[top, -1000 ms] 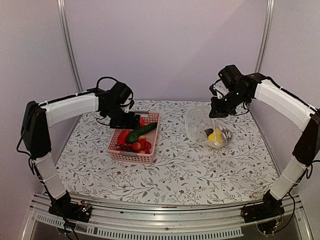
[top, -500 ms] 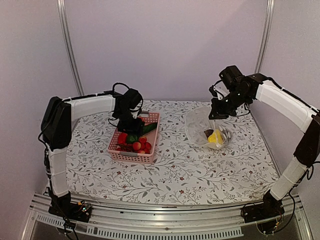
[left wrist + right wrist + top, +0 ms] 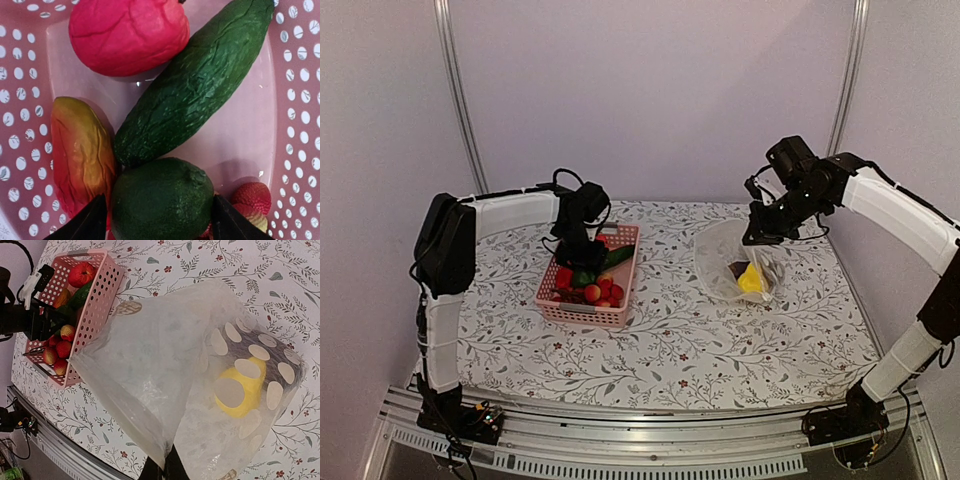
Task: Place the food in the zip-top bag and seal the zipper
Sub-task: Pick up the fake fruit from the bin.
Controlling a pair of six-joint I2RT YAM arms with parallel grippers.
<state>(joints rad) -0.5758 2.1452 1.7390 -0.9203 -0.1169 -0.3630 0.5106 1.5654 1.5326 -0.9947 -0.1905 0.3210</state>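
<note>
**While the bag [image 3: 150, 380] is held, a lime [image 3: 162, 200] is straddled**

Although the lime at 6 o'clock in the basket [image 3: 300, 100] is flanked by the left gripper [image 3: 160, 222], a firm squeeze cannot be confirmed. The bag, at 3 o'clock on the table [image 3: 670, 340], is pinched by its edge in the clenched right gripper [image 3: 162, 471]. The round lime could be squirted out, or the touching cucumber [image 3: 195, 85] dragged along.
</note>
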